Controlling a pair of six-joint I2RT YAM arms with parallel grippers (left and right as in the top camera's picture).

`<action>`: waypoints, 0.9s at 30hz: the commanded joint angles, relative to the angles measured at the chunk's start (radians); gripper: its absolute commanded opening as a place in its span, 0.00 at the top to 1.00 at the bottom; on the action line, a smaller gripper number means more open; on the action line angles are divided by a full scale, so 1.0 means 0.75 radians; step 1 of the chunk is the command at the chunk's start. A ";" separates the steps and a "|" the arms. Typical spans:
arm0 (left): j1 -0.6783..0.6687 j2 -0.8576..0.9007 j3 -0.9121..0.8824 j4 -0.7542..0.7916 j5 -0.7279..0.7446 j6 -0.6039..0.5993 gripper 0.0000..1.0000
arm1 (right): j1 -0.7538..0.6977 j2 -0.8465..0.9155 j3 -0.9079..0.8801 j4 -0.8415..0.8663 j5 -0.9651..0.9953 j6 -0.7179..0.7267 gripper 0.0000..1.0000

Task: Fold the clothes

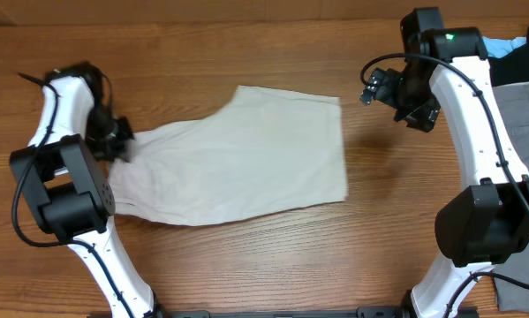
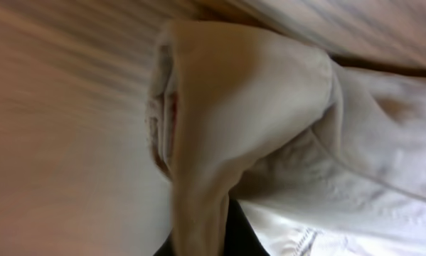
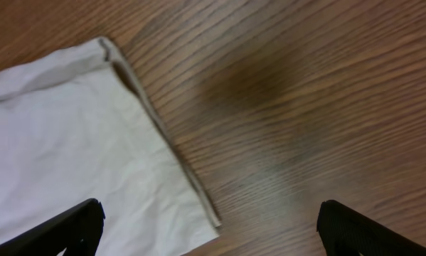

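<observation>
The pale beige shorts [image 1: 246, 155] lie spread flat across the middle of the wooden table. My left gripper [image 1: 121, 141] is at their left end and is shut on a bunched edge of the shorts [image 2: 220, 128], with cloth pinched between the dark fingers [image 2: 220, 238]. My right gripper [image 1: 404, 95] hovers above bare table just right of the shorts' top right corner. It is open and empty [image 3: 209, 227]; the right wrist view shows the hemmed edge of the shorts [image 3: 92, 142] below it to the left.
Grey and dark clothes with a bit of blue [image 1: 520, 88] are piled at the right edge of the table. The wooden tabletop [image 1: 396, 221] is bare in front of and behind the shorts.
</observation>
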 commanded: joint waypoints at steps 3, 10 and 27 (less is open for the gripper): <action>-0.035 -0.006 0.333 -0.164 -0.164 -0.057 0.96 | 0.041 -0.017 -0.152 0.098 -0.056 -0.013 0.00; -0.160 -0.010 0.625 -0.354 -0.069 -0.056 0.96 | 0.109 -0.016 -0.428 0.356 -0.171 -0.013 0.00; -0.539 -0.045 0.850 -0.452 0.114 -0.056 0.96 | 0.218 -0.012 -0.735 0.646 -0.257 -0.013 0.00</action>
